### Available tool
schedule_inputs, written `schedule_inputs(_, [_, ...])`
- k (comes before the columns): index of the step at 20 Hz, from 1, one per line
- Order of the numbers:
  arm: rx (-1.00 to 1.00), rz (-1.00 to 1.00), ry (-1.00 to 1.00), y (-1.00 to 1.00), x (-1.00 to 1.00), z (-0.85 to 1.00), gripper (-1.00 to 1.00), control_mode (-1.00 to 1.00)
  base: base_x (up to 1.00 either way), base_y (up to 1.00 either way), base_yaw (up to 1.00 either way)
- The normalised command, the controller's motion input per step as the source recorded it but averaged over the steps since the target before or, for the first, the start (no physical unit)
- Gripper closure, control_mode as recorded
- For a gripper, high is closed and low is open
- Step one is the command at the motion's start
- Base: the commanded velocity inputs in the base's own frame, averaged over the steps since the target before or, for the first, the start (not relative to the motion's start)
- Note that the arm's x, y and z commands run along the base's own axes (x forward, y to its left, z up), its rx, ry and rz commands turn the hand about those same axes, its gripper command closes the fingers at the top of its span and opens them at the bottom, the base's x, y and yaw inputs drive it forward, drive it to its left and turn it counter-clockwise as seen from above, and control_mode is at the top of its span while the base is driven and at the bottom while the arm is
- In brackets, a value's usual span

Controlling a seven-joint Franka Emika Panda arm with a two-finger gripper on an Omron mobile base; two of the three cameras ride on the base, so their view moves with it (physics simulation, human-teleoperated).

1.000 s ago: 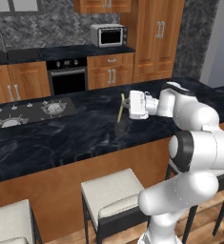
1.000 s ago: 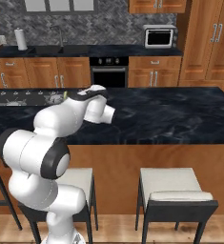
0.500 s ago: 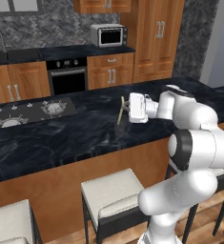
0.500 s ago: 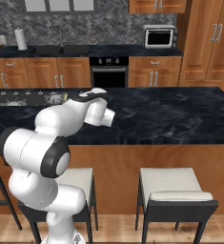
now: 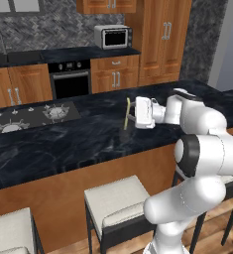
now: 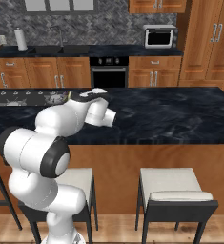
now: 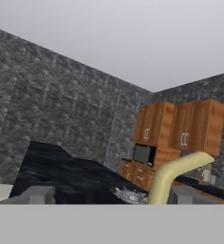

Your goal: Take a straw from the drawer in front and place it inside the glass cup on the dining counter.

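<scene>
Straw (image 5: pixel 127 113) stands nearly upright, bent end up, beside the hand (image 5: pixel 136 113), whose fingers are spread, gripping nothing.

one straw (image 5: pixel 127 113), one microwave (image 5: pixel 113 36), three stools (image 6: pixel 175 193).
</scene>
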Motion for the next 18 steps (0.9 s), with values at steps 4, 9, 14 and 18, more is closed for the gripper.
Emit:
schedule_inputs(4, [-0.11, -0.01, 0.0, -0.02, 0.0, 0.0, -1.0, -1.0, 0.0, 0.0, 0.0])
schedule_inputs(9, [-0.15, -0.05, 0.04, -0.02, 0.0, 0.0, -1.0, -1.0, 0.0, 0.0, 0.0])
schedule_inputs(14, [-0.16, -0.11, 0.16, 0.0, 0.0, 0.02, -1.0, -1.0, 0.0, 0.0, 0.0])
schedule_inputs(18, [-0.12, -0.16, 0.28, 0.0, 0.01, 0.05, -1.0, -1.0, 0.0, 0.0, 0.0])
